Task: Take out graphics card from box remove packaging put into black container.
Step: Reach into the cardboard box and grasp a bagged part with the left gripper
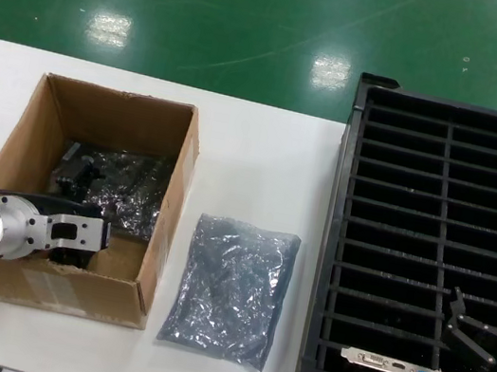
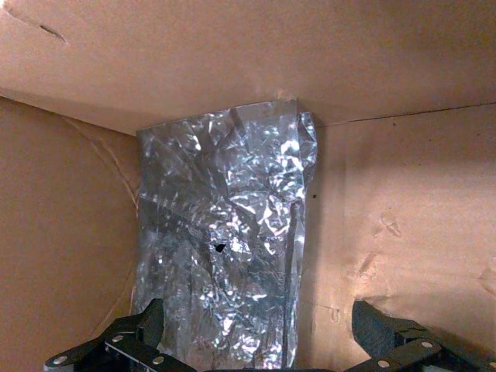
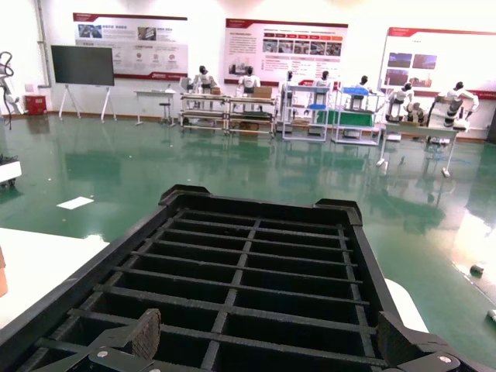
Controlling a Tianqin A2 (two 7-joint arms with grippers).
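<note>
I use the brown corrugated cardboard box [image 1: 83,195] as my reference point. It sits open-topped on the white table [image 1: 264,150].

My left gripper [image 2: 256,341] is down inside the box, at its near end. In the left wrist view the two black fingers [image 2: 143,329] stand wide apart and hold nothing. Between and beyond them lies a crinkly, shiny, silver-grey anti-static bag [image 2: 225,240], flat on the box's floor. In the head view the same bag [image 1: 128,184] shows as a dark, glinting mass on the box floor, just beyond the gripper. I cannot tell what it contains.

A second crinkly, semi-transparent grey-blue plastic bag [image 1: 230,289] lies flat on the table just beside the box, on its right side, apart from the cardboard wall.

Farther right of the box, beyond that bag, sits the large black slotted plastic crate [image 1: 427,266]. A thin flat graphics card with a long silver bracket [image 1: 390,366] rests in one of the crate's near slots, its blue port towards the right.

My right gripper [image 1: 478,333] hovers over the crate, above and to the right of the card, not touching it. In the right wrist view its fingers [image 3: 143,333] are spread wide and empty over the black slats [image 3: 256,279].
</note>
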